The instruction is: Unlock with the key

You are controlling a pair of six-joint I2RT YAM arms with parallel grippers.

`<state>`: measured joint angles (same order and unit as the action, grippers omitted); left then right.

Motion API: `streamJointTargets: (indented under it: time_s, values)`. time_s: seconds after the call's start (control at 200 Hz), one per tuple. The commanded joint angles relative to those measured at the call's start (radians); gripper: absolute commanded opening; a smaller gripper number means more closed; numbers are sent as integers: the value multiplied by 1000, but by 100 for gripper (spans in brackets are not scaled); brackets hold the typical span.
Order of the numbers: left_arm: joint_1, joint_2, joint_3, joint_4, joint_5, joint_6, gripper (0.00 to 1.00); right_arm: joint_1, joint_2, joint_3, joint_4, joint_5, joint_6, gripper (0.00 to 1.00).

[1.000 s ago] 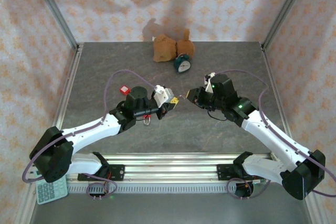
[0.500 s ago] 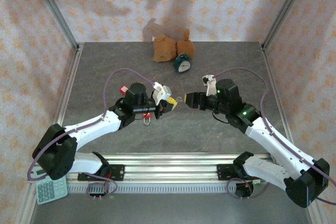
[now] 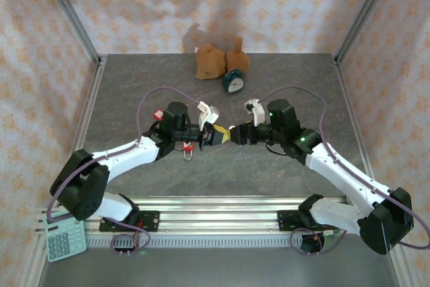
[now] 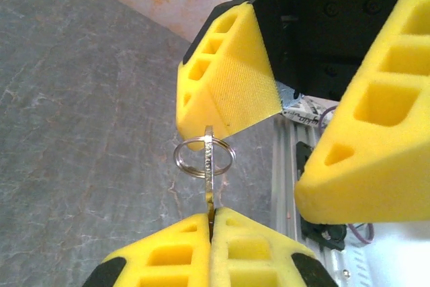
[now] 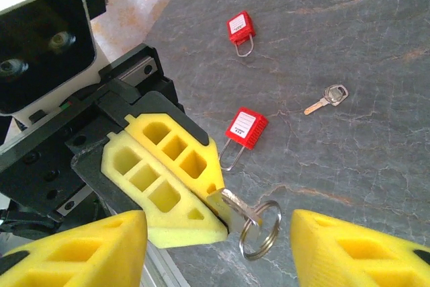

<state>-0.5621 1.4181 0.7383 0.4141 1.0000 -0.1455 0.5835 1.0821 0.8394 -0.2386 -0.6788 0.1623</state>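
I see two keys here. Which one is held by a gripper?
The key with the large ring, clamped in the shut jaws of the left gripper. The other key lies loose on the table.

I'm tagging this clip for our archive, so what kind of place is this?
Probably a robot test booth, not a home: a grey table fenced by metal posts and patterned backdrop walls, with a mounting rail along the near edge.

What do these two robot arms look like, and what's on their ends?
Left arm and right arm: white shells, black joints, a looping purple cable each. Left tool and right tool have blocky yellow fingers with square cut-outs on black mounts.
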Motion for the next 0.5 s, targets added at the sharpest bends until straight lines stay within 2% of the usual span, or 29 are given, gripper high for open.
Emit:
streamJointTargets:
  time_s: [0.0,0.32,0.496]
  values:
    - [5,2,23,51,60,-29,0,-1,8,32,-6,-11,-40,57]
    - [5,-13,20,14,91,-9,0,-4,48,50,11,-9,-42,51]
    - [5,-24,25,-25,88,20,0,-2,51,46,33,-17,-22,35]
